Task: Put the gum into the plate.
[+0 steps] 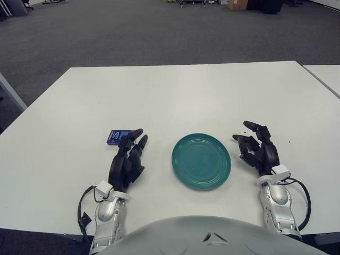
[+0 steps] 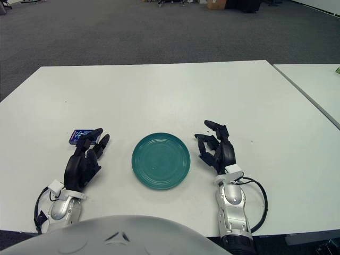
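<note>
Black left hand [image 1: 127, 159] open, fingertips at gum [image 1: 118, 136]; right hand [image 1: 258, 150] open beside teal plate [image 1: 201, 161].

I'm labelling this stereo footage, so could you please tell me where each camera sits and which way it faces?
Left eye view: on the head, facing forward and down at the white table; shows both forearms, the left hand reaching the gum, and the right hand.
Right eye view: slightly to the right, same aim, same body parts.
Shared: teal plate, gum, both hands, the robot's grey chest.
</note>
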Robot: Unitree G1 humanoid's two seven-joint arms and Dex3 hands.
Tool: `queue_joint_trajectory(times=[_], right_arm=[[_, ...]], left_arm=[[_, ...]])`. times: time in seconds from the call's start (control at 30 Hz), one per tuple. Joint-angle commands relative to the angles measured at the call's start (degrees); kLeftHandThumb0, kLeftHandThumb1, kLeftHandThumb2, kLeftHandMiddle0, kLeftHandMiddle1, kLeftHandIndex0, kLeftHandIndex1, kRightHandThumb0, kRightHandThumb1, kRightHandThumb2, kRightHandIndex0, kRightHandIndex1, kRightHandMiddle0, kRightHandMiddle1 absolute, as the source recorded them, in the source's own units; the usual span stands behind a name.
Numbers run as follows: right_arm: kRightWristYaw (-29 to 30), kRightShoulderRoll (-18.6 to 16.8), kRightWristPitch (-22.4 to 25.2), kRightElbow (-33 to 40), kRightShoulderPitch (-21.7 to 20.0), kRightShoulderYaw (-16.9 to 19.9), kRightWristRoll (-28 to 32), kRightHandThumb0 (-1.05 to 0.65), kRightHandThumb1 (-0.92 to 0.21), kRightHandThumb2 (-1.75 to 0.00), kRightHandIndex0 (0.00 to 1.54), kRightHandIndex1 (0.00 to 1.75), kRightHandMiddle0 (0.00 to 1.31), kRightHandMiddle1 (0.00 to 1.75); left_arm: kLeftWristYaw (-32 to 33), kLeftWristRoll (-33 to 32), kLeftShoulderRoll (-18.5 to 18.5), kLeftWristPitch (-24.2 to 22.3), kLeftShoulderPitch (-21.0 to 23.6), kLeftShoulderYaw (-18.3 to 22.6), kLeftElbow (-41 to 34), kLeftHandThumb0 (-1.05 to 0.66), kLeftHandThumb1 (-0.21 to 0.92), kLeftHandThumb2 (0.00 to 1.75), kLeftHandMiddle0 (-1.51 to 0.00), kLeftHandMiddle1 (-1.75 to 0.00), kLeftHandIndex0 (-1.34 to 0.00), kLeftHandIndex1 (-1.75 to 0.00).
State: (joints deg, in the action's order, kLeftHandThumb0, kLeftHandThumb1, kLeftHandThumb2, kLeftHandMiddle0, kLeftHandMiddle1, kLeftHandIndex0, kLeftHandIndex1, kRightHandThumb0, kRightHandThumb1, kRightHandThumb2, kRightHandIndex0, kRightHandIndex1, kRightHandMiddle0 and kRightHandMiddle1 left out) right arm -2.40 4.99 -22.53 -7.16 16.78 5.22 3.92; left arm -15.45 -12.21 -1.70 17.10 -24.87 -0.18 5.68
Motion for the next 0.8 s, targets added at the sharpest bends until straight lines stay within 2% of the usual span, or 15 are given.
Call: queue_joint_trajectory(times=[0.0, 0.37, 0.77], right_arm=[[-0.44, -0.40, 0.74, -7.36, 4.74, 0.21, -0.61, -0.48, -0.73, -0.74, 0.52, 0.74, 0.04, 1.01], [-0.65, 0.54, 1.85, -6.25, 5.46, 0.92, -1.27, -0.49, -0.76, -0.74, 0.55, 0.74, 0.02, 1.00], [0.34, 0.91, 2.09, -5.53, 5.70, 0.88, -2.70, -0.46, -0.80, -0.74, 0.56, 0.73, 0.01, 0.98]], left_arm=[[0.87, 0.89, -0.89, -2.12, -2.38, -1.13, 2.90, -0.83, 0.92, 0.85, -0.51, -0.02, -0.12, -1.04], [-0.02, 0.25, -1.99, -1.73, -2.62, -1.92, 3.19, -0.83, 0.92, 0.83, -0.56, -0.05, -0.15, -1.04], [0.23, 0.66, -2.39, -0.69, -2.25, -1.86, 3.88, -0.82, 0.92, 0.82, -0.55, -0.04, -0.13, -1.02]])
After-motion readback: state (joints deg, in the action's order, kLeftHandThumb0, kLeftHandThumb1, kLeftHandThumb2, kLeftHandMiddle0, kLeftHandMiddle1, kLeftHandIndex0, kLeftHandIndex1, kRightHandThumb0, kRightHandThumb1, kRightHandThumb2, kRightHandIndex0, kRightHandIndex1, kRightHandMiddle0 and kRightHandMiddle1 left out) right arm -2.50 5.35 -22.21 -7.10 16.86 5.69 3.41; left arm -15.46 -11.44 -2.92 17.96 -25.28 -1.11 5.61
